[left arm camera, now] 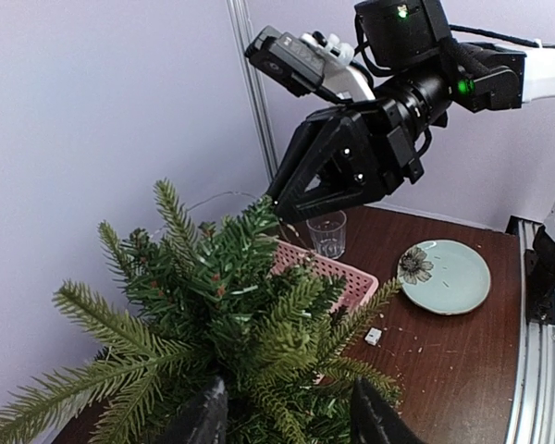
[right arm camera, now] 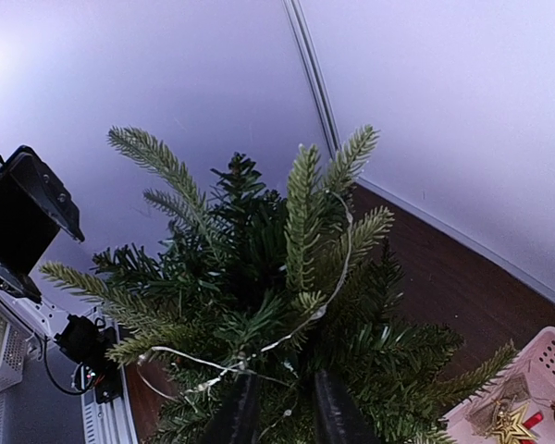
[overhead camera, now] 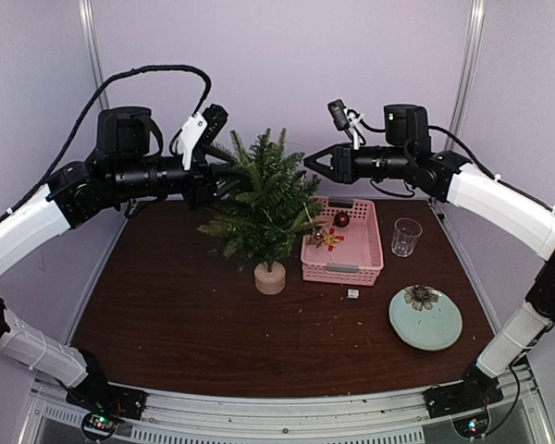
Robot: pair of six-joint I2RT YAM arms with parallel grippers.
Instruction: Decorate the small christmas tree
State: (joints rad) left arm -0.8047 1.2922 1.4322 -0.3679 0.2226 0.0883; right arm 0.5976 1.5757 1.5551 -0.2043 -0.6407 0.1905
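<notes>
Tree stood upright on its stump near the middle of the table, with its right-hand branches reaching over the left rim of the basket.

Your left claw was pushed into the upper foliage from the left side. Its jaws stood part-way apart with branches filling the gap between them. I could not tell whether they pressed on any branch or stem.

Your right claw sat at the tree's top from the right side, its tips level with the upper fronds. Its jaws were drawn close, leaving only a slim gap. A thin wire looped over the top fronds and ran down toward that gap. I could not tell whether the jaws had hold of it.

In the basket lay a gold star and a red ball.

A glass stood upright just right of the basket, apart from it.

A pale green plate lay nearer the front right and carried a dark flower-shaped piece.
</notes>
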